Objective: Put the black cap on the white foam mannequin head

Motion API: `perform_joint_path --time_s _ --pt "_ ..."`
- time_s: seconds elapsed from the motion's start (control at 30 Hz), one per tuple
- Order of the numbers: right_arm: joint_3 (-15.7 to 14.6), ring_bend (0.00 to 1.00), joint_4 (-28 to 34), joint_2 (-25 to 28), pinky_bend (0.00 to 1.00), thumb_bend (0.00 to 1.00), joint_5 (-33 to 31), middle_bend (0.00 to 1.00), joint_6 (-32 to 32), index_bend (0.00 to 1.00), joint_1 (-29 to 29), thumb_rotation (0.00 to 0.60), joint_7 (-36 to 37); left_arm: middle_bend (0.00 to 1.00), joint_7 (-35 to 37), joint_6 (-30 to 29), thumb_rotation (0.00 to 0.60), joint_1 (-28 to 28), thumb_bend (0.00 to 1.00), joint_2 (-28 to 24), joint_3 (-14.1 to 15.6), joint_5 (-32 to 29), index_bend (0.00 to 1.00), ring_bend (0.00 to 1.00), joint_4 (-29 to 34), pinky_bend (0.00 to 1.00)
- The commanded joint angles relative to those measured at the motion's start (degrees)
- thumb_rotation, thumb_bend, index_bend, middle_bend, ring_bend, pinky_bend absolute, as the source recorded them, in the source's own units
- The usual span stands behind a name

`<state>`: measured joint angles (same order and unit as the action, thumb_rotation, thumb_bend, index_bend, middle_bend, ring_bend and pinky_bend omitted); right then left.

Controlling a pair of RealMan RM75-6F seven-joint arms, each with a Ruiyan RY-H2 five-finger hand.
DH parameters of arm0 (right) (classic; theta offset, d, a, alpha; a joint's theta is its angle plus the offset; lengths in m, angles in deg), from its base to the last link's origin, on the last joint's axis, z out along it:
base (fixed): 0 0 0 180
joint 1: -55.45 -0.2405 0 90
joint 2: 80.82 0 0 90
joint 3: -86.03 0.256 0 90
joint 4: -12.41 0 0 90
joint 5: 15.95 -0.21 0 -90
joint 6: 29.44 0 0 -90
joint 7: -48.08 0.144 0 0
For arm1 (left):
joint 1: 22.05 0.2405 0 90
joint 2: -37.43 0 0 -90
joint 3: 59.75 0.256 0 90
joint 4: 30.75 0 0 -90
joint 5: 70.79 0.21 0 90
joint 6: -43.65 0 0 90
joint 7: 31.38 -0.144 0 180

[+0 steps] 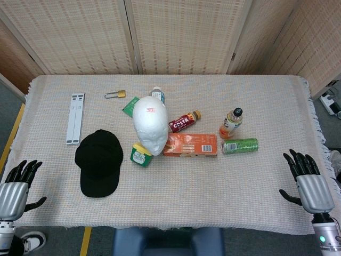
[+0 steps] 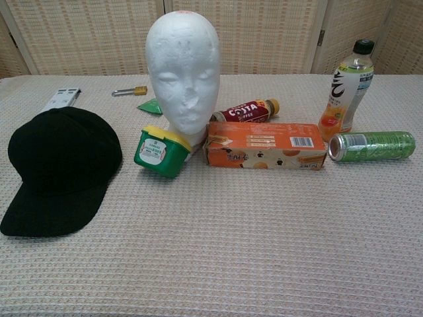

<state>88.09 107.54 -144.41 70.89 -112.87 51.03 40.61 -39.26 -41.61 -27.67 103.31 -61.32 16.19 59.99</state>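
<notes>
Upright at centre of the cloth-covered bench: white foam mannequin head, bare. Flat at its 9 o'clock, close but not touching: black fabric cap, brim toward the near edge. Tilted against its base: green tub with yellow lid; at 3 o'clock, orange carton. At the near corners, above the cloth: left hand and right hand, fingers spread, empty.

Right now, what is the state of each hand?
Left hand: open, holding nothing, above the table's near-left edge.
Right hand: open, holding nothing, at the near-right edge.
</notes>
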Motion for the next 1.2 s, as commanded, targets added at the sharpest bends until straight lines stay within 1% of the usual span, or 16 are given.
perform_joint_path --time_s 0.03,0.17,0.2,0.23,0.27,0.3,0.37,0.43,0.5,0.6,0.67,0.7,0.77,0.83,1.0,1.2 --pt "0.16 0.0 -0.31 -0.41 0.0 0.12 -0.02 0.0 -0.12 0.0 -0.04 0.6 -0.24 0.14 0.68 -0.04 0.6 -0.24 0.13 0.5 0.07 0.69 0.14 0.06 -0.72 0.18" --pt "0.95 0.0 -1.19 -1.21 0.0 0.12 -0.63 0.0 -0.58 0.0 -0.17 0.6 -0.25 0.15 4.02 -0.11 0.6 -0.56 0.13 2.31 0.74 2.54 0.14 0.07 -2.57 0.2" --pt "1.28 0.0 -1.51 -1.45 0.0 0.12 -1.19 0.0 -0.49 0.0 -0.25 0.6 -0.1 0.16 6.03 -0.68 0.6 -0.65 0.13 3.54 1.07 3.86 0.14 0.08 -3.86 0.22" --pt "1.58 0.0 -1.73 -1.62 0.0 0.12 -1.79 0.0 -0.33 0.0 -0.33 0.6 -0.08 0.2 7.07 -1.45 0.6 -0.64 0.13 4.84 1.41 5.17 0.14 0.11 -5.56 0.28" --pt "1.98 0.0 -2.03 -1.89 0.0 0.12 -2.62 0.0 -0.04 0.0 -0.49 0.6 -0.37 0.23 8.0 -2.89 0.6 -0.59 0.13 7.05 1.96 7.35 0.15 0.14 -8.73 0.32" --pt "2.25 0.0 -2.25 -2.13 0.0 0.12 -3.24 0.0 0.25 0.0 -0.64 0.6 -0.71 0.3 8.52 -4.42 0.6 -0.51 0.12 9.13 2.29 9.14 0.17 0.2 -11.64 0.4" --pt "2.61 0.0 -2.52 -2.6 0.0 0.12 -4.37 0.0 0.96 0.0 -0.95 0.6 -1.54 0.5 10.29 -8.7 0.6 -0.35 0.12 14.35 2.52 12.84 0.29 0.39 -18.79 0.58" --pt "2.72 0.0 -2.62 -3.12 0.0 0.12 -5.32 0.0 1.7 0.0 -1.21 0.6 -2.79 0.67 13.93 -13.16 0.6 -0.24 0.12 20.65 2.82 15.85 0.46 0.56 -27.95 0.7" --pt "2.63 0.0 -2.41 -3.47 0.0 0.12 -5.83 0.0 2.17 0.0 -1.36 0.6 -3.96 0.78 16.25 -16.13 0.6 -0.29 0.12 26.5 2.87 17.23 0.57 0.65 -37.53 0.76" --pt "2.52 0.0 -2.14 -3.77 0.0 0.12 -5.6 0.0 2.19 0.0 -1.51 0.6 -4.57 0.89 19.55 -18.71 0.6 -0.89 0.13 34.23 2.47 17.59 0.6 0.74 -50.7 0.83" --pt "2.48 0.0 -2.11 -3.91 0.0 0.12 -5.41 0.0 1.9 0.0 -1.45 0.6 -4.68 0.97 22.77 -19.2 0.6 -1.29 0.13 37.88 2.46 17.21 0.6 0.83 -56.72 0.91" --pt "2.43 0.0 -2.03 -3.93 0.0 0.12 -5.27 0.0 1.73 0.0 -1.39 0.6 -4.61 0.99 24.18 -19.56 0.6 -1.61 0.13 39.93 2.57 17.14 0.6 0.86 -60.37 0.94" --pt "2.42 0.0 -2.01 -3.92 0.0 0.12 -5.14 0.0 1.52 0.0 -1.33 0.6 -4.49 1.0 25.76 -20.69 0.6 -2.01 0.13 42.55 2.84 17.25 0.61 0.93 -65.02 0.99" --pt "2.46 0.0 -2.12 -3.95 0.0 0.12 -5.34 0.0 1.57 0.0 -1.34 0.6 -4.53 1.0 27.48 -21.51 0.6 -2.22 0.14 44.98 3.3 17.22 0.61 0.96 -69.01 1.0" --pt "2.5 0.0 -2.08 -3.9 0.0 0.12 -5.99 0.0 2.19 0.0 -1.53 0.6 -4.83 1.0 28.79 -21.38 0.6 -2.61 0.16 49.32 4.8 17.16 0.59 0.98 -75.59 1.0" --pt "2.61 0.0 -1.8 -3.52 0.0 0.12 -6.46 0.0 2.44 0.0 -1.57 0.6 -4.42 1.0 28.16 -19.72 0.6 -3.37 0.2 52.12 6.72 17.31 0.54 0.99 -80.26 1.0"
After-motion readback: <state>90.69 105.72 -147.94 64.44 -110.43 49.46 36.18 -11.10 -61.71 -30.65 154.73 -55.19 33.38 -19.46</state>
